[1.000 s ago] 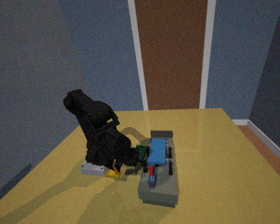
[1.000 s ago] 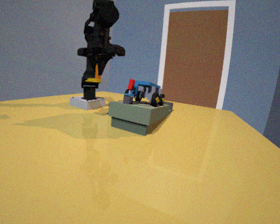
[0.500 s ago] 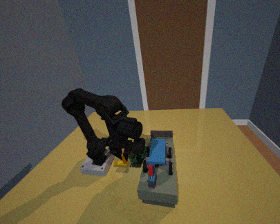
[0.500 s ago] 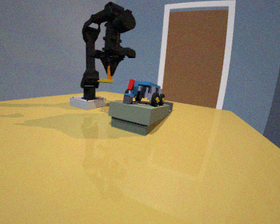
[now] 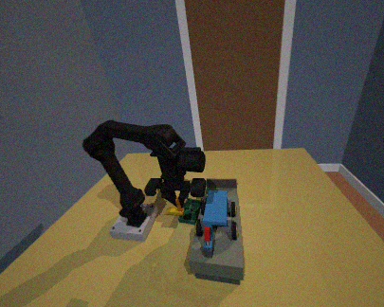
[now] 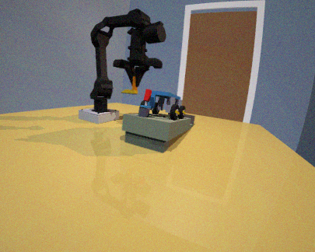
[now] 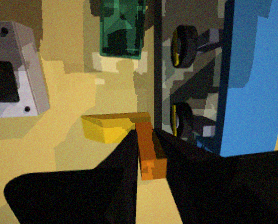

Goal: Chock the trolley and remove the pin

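Observation:
My gripper (image 5: 177, 206) (image 6: 135, 85) (image 7: 144, 134) points down and is shut on the orange handle of the chock. The chock's yellow body (image 5: 173, 211) (image 6: 128, 92) (image 7: 104, 131) hangs in the air left of the ramp (image 5: 219, 264) (image 6: 148, 127); its black base cannot be made out. The blue trolley (image 5: 215, 208) (image 6: 165, 94) (image 7: 254, 75) stands on the ramp with dark wheels. The stop pin's red head (image 5: 207, 234) (image 6: 148, 95) stands upright at the trolley's near end in the top and exterior views. The green tray (image 5: 188, 220) (image 7: 120, 56) lies beside the ramp, on the robot's side.
The robot's pale base (image 5: 131, 232) (image 6: 97, 116) (image 7: 37, 90) stands left of the tray. The ramp's long side edge (image 7: 158, 75) runs between the tray and the trolley's wheels. A low end wall (image 5: 222, 184) closes the ramp's far end.

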Controlling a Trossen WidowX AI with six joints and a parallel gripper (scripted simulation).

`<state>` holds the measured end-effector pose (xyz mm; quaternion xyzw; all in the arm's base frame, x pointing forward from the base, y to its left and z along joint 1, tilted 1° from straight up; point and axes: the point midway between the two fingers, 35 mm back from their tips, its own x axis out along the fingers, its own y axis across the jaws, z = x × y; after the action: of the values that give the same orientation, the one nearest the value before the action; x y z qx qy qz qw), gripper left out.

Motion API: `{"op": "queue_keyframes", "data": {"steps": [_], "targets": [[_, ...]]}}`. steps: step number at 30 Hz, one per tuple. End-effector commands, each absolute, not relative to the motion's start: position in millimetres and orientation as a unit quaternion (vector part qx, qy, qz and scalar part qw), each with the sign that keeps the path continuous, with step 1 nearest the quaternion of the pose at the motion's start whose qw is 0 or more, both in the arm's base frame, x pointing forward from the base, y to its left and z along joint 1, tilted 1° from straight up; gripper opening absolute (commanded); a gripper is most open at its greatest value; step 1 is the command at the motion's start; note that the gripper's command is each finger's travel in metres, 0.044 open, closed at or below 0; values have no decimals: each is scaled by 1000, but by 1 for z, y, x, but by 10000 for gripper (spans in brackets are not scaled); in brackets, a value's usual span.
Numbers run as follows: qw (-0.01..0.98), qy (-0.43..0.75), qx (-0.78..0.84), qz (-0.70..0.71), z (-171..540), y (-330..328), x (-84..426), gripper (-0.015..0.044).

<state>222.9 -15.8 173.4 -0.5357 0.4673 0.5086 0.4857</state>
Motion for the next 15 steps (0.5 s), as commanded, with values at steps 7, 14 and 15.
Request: {"op": "queue_keyframes", "data": {"steps": [7, 14, 15], "targets": [[486, 470, -534, 508, 170, 19, 226, 0], [487, 469, -533, 509, 167, 44, 229, 0], [487, 469, -533, 509, 167, 47, 229, 0]]}}
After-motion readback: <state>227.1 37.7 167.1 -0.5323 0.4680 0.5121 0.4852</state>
